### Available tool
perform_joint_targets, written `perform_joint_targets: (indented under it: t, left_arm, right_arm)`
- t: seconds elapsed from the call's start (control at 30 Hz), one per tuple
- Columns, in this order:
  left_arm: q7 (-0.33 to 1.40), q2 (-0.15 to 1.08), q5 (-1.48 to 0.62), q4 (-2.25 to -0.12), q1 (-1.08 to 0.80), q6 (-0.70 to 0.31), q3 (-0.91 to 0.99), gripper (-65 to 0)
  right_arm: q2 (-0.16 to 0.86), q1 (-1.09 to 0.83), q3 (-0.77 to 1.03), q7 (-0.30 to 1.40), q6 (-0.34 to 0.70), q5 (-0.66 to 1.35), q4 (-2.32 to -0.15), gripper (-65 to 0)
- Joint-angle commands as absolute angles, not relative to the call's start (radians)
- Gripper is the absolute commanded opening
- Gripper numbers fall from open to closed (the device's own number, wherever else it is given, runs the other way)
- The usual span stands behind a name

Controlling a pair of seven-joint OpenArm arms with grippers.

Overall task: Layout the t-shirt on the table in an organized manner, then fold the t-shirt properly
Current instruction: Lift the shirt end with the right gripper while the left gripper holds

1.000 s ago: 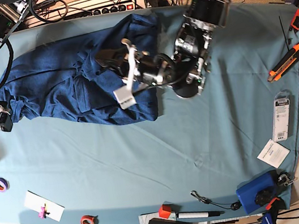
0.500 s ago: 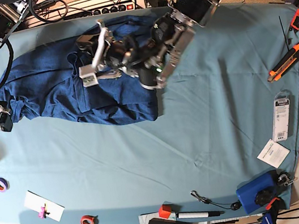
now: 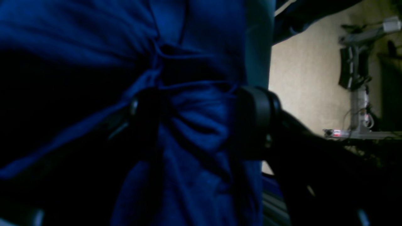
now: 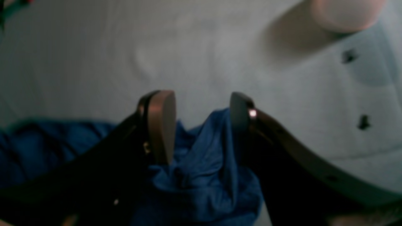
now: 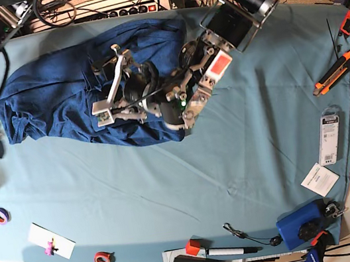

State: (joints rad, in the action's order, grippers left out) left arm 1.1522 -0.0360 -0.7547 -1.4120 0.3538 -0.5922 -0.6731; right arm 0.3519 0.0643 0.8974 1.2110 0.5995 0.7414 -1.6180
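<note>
Now, at the left of the base view, the right pincer stands with its jaws well parted around a bunched fold of the t-shirt — spread wide, not pinching, so I judge that end loose. Further right, the left pincer has just sprung from nearly closed to about half open; in its wrist view cloth lies between the fingers but nothing clamps it. That release suggests the dragged fold has been let go and laying out continues. The t-shirt lies crumpled on the far-left part of the worktop, its long axis running left–right along the far edge; which end is the collar I cannot tell.
</note>
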Motion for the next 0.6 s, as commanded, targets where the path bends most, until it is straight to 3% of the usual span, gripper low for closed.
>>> perform_joint_targets:
  t: [0.0,0.13,0.23,0.37,0.57]
  left_arm:
    - [1.137,-0.052,-0.794,-1.434,0.377,-0.594,-0.669,-26.4]
    - [1.137,-0.052,-0.822,-1.439,0.383,-0.595,-0.669,-26.4]
    - [1.132,-0.052,-0.822,-1.439,0.383,-0.596,-0.669,-26.4]
    - [1.126,-0.052,-0.822,-1.439,0.385,-0.602,-0.669,-26.4]
    - [1.126,-0.052,-0.822,-1.439,0.385,-0.602,-0.669,-26.4]
  right_arm:
    - [0.389,0.078,0.931,1.194,0.601,0.793,-1.623,-35.7]
    - [0.448,0.078,1.025,1.273,0.608,0.917,-1.505,-35.3]
    - [0.504,0.078,1.04,1.317,0.622,1.014,-1.312,-31.5]
    - [0.564,0.086,1.04,1.335,0.698,1.126,-1.029,-31.4]
    - [0.57,0.085,1.04,1.38,0.698,1.153,-0.845,-31.4]
